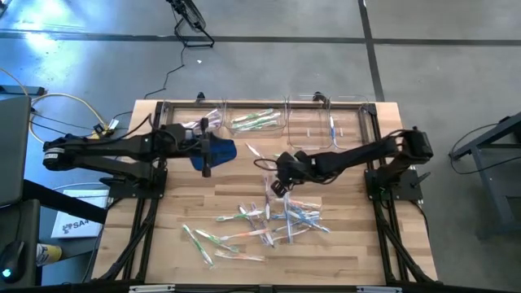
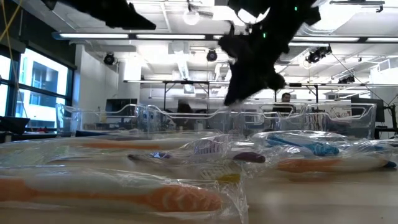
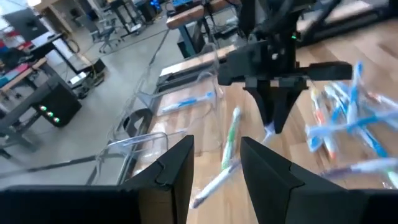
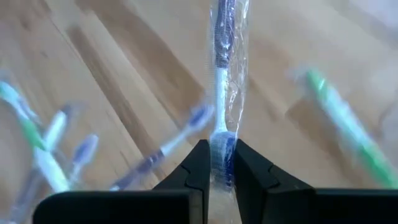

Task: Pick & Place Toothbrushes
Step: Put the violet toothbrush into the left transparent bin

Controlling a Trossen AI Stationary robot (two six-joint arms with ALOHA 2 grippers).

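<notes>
Left gripper (image 1: 213, 151) hangs over the back left part of the worktop (image 1: 179, 268), next to a blue cloth (image 1: 221, 150) and just in front of the row of clear bins (image 1: 285, 114). Its own wrist view shows its two dark fingers (image 3: 177, 168) standing apart with nothing between them.

Farther right along the back edge, one clear bin holds several green-handled toothbrushes (image 1: 254, 120), and another bin toward the right holds a single blue one (image 1: 331, 128).

Near the middle of the worktop, the right gripper (image 1: 277, 185) reaches in from the right side. Its fingers (image 4: 198, 165) are pinched narrow on a wrapped toothbrush (image 4: 222, 74) with a blue and whitish handle, the clear wrapper glinting and sticking out straight ahead of the fingertips. From the left wrist view that same gripper (image 3: 273, 121) points down above the wood, with the wrapped stick dangling at its tip. Whether the held toothbrush touches the worktop, I cannot tell.

Below and to the right of that gripper lies the loose pile of toothbrushes (image 1: 285, 218), crossing one another, with green, blue and pink handles. A few more lie scattered toward the front left (image 1: 199, 242). At table height, the wrapped brushes (image 2: 155, 196) lie flat in the foreground.
</notes>
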